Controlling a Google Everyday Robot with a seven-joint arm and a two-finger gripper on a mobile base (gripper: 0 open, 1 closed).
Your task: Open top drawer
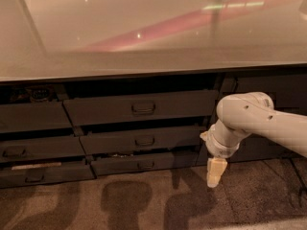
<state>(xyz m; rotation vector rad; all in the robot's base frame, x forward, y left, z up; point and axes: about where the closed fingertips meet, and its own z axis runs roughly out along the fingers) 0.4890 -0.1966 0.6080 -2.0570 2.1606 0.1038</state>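
Camera view is showing the top drawer [103,110] sitting directly under the front edge of the table [144,42], its wide dark front lining up roughly with the fronts around it. Its small central handle [143,108] is hanging free, with nothing touching it. The end effector [216,172] is pointing down toward the floor [144,200], low and well to the right of that handle, beside the right end of the two shorter drawers [139,141] below. It is carrying nothing, and it is released. The white arm [259,121] is reaching in from the right.

Judging by this, the task is hardly getting started. The drawer is looking shut or barely out, so the reach to the handle, the grasp and the pull are all remaining.
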